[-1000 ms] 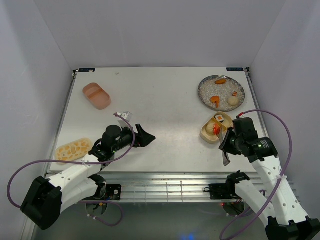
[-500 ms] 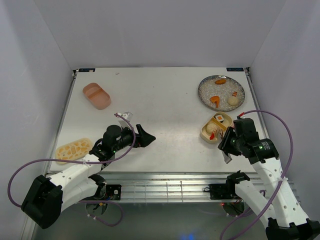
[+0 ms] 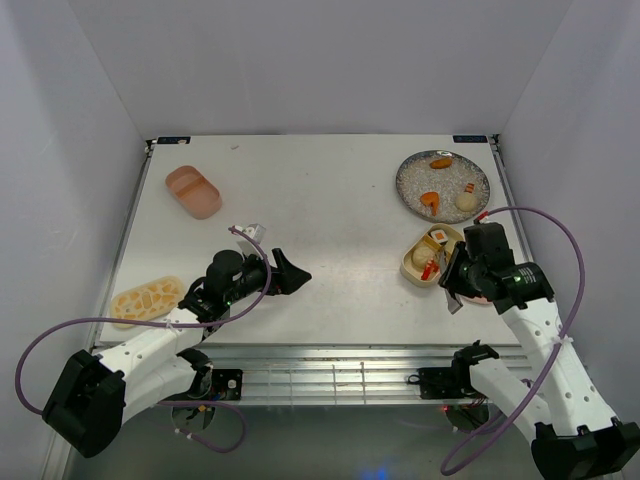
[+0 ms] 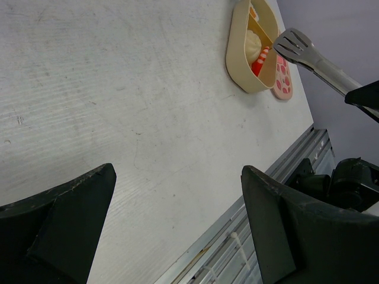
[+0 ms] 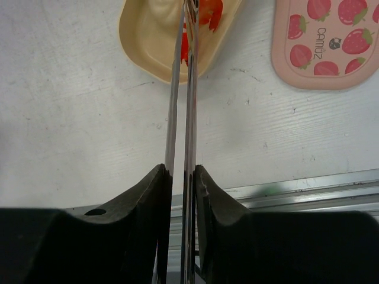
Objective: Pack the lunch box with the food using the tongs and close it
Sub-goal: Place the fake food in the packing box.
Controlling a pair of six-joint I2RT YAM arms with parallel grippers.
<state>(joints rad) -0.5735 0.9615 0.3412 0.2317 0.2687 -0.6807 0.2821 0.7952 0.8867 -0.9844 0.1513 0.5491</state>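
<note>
The lunch box's tan tray [image 3: 447,240] lies at the right, holding a white rice ball [image 3: 418,258], a roll [image 3: 438,237] and a red-and-white piece [image 3: 430,268]. My right gripper [image 3: 458,283] [image 5: 182,171] is shut on the silvery tongs [image 5: 179,89], whose nearly closed arms reach over the tray's near end [image 5: 142,41]. My left gripper [image 3: 292,272] [image 4: 177,171] is open and holds nothing, low over bare table left of centre. More food sits on the grey plate [image 3: 410,185]: two orange pieces [image 3: 430,200] and a cream bun [image 3: 466,200].
A pink tray [image 3: 193,190] lies at the far left and a tan pebble-patterned lid [image 3: 147,298] at the near left edge. A pink strawberry-print lid [image 5: 323,41] lies on the table right of the tan tray, beneath my right arm. The table's metal front rail [image 5: 284,192] is close behind the tongs.
My right arm has carried the tongs a little farther from the near edge, along the tan tray. The red-and-white piece now lies in the tray. My left arm is still.
</note>
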